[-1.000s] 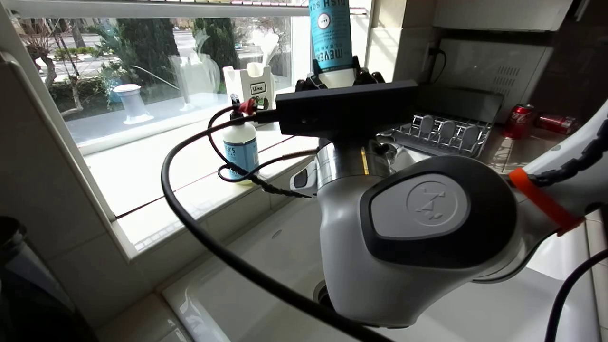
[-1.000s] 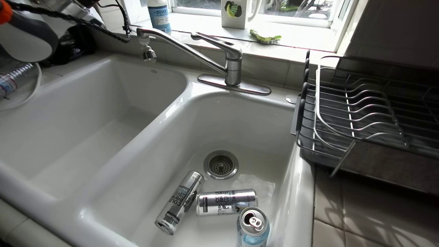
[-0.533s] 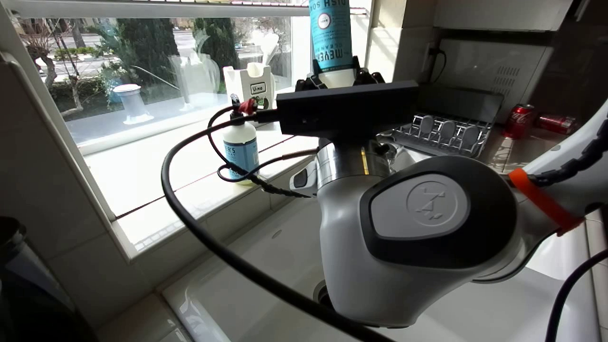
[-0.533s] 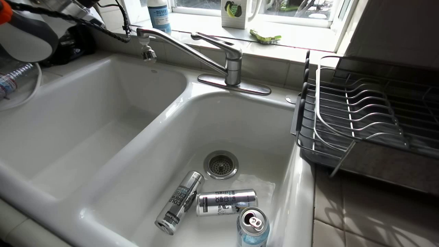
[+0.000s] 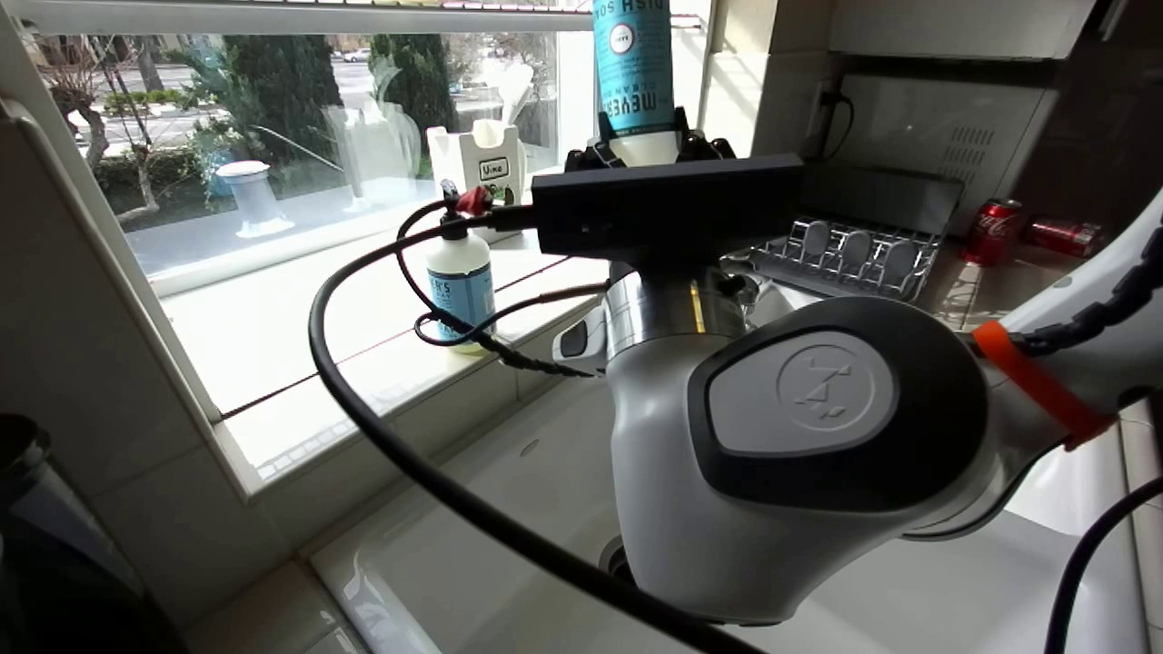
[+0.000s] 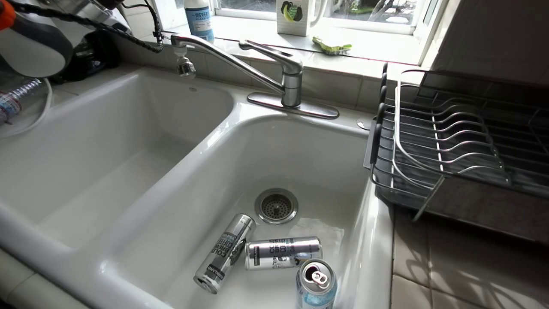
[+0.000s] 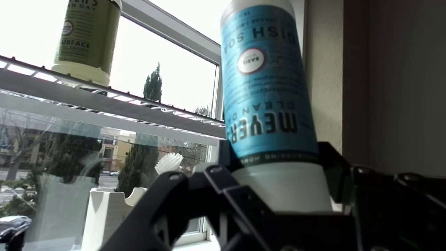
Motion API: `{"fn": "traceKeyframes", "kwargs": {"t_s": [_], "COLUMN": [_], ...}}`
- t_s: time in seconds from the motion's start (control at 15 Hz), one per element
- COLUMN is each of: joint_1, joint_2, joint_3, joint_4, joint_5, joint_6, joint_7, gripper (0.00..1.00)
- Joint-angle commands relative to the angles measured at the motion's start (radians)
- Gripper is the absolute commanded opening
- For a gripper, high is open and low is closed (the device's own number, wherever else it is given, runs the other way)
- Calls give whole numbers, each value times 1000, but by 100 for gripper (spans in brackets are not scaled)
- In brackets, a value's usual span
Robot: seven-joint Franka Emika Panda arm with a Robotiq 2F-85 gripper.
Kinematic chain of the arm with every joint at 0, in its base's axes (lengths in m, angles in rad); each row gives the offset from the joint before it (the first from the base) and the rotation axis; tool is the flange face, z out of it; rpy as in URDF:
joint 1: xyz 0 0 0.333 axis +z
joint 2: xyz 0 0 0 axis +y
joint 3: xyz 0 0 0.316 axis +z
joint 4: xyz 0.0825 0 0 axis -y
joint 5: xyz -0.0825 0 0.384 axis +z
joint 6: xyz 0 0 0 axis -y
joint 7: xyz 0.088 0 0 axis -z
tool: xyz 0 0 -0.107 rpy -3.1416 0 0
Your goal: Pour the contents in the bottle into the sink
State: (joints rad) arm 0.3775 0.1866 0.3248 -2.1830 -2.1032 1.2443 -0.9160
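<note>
- The bottle (image 7: 268, 87) was upside down, lettering on its head and bottom end uppermost, leaning slightly in the wrist view; it was well above the level of the sink (image 6: 103, 120).
- The robot's hand (image 5: 643, 127) pointed upward and had the bottle gripped from both sides near its shoulder; the mouth end was out of sight, so I couldn't tell whether a cap was on.
- From where I stood, the step in hand looked like the pour itself: the bottle was turned over, though I saw nothing running out.
- The next move, I reckoned, called for a tight hold and the mouth brought clear of the hand over the sink, since anything coming out would likely wet the hand first; then a turn back upright once it was drained.
- The arm (image 5: 800, 436) hid part of the sink in an exterior view, and I couldn't judge whether the bottle was squarely over it.
- Behind the sink, in both exterior views, a second blue-labelled bottle (image 5: 462, 291) stood upright on the sill (image 5: 273, 336).
- Beside the sink was a smaller basin (image 6: 300, 154) holding three drink cans (image 6: 283, 254), and the spout of the tap (image 6: 291, 88) reached toward the sink.
</note>
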Motion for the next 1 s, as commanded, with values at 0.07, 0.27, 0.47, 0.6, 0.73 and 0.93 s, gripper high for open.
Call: {"fn": "traceKeyframes", "kwargs": {"t_s": [0.07,0.27,0.47,0.6,0.73,0.93], "joint_1": [-5,-21,-39,-51,-65,-85], "joint_2": [-10,-30,-61,-84,-108,-144], "joint_3": [-2,1,0,-3,-8,-19], "joint_4": [5,11,13,18,25,33], "joint_5": [20,66,131,190,252,346], "joint_6": [31,100,193,246,301,392], "joint_7": [52,103,146,172,208,262], "gripper": [38,38,38,38,38,38]}}
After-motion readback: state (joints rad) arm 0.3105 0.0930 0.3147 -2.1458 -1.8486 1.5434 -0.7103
